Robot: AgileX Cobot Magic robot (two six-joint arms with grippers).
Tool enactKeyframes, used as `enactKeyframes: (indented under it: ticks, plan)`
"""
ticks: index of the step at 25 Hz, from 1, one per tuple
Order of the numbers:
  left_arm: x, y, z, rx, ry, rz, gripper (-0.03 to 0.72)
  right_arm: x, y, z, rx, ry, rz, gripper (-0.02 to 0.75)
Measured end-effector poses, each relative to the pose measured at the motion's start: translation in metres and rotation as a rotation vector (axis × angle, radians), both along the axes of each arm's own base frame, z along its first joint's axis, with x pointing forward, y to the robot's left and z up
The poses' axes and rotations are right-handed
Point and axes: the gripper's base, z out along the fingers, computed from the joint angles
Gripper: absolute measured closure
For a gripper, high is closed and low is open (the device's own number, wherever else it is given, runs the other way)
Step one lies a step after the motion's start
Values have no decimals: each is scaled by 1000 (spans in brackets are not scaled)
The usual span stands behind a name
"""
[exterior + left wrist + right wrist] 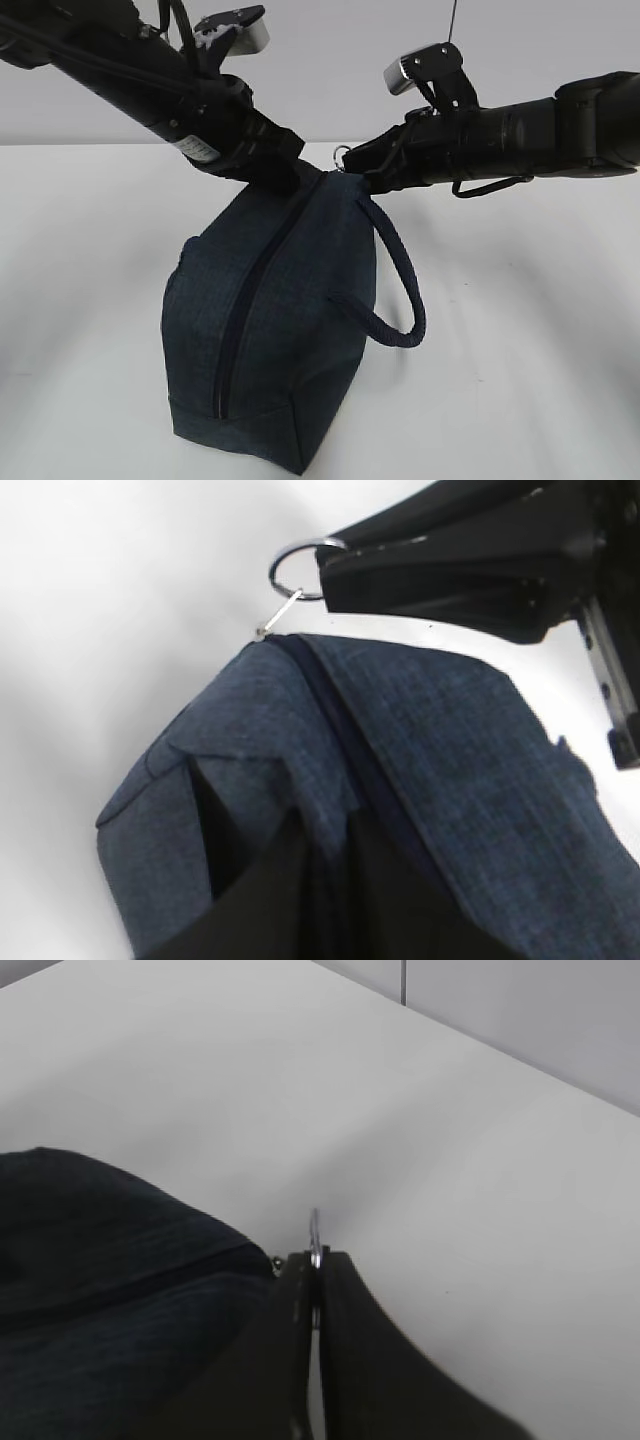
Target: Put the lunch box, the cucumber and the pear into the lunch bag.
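The right gripper point(314, 1260) has its jaws closed flat on the metal ring pull point(295, 568) of the zipper; in the right wrist view the ring shows edge-on as a thin bright sliver between the two dark fingers point(345, 1340). The left gripper point(290, 172) presses into the fabric at the top far end of the lunch bag point(270, 320), just beside the ring; its dark fingers point(260, 900) overlap the cloth at the bottom of the left wrist view, and the jaws appear clamped on a fold of the bag, though the contact itself is hidden. The zipper point(255, 290) reads as closed along its full visible length, so the step in hand is judged to be opening the bag. To do this well, keep the left grip fixed as an anchor and draw the ring along the zipper line, not across it, with the pull low and parallel to the track so the slider does not bind or lift the bag. The bag stands upright on the white table point(90, 300), its long axis running from the near edge toward the grippers, zipper uppermost, the loop handle point(400, 290) hanging off its right side. The lunch box, cucumber and pear are not in view.
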Motion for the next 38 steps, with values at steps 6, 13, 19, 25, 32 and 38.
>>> enactKeyframes:
  ticks: [6,13,19,25,32,38]
  plan:
    - [0,1,8,2,-60,-14,664,0,0,0,0,0,0,738]
    - [-2,3,15,1,-86,-13,665,1,-1,-1,-4,6,-13,738]
    - [-3,4,18,2,-93,-16,665,2,-1,-6,-5,23,-16,738]
    - [-4,5,20,6,-100,-20,665,5,1,-22,-6,58,-7,738]
    - [-6,6,22,8,-106,-23,665,7,2,-33,-5,85,-5,738]
    - [-6,6,22,10,-107,-24,665,9,1,-43,-11,107,-13,738]
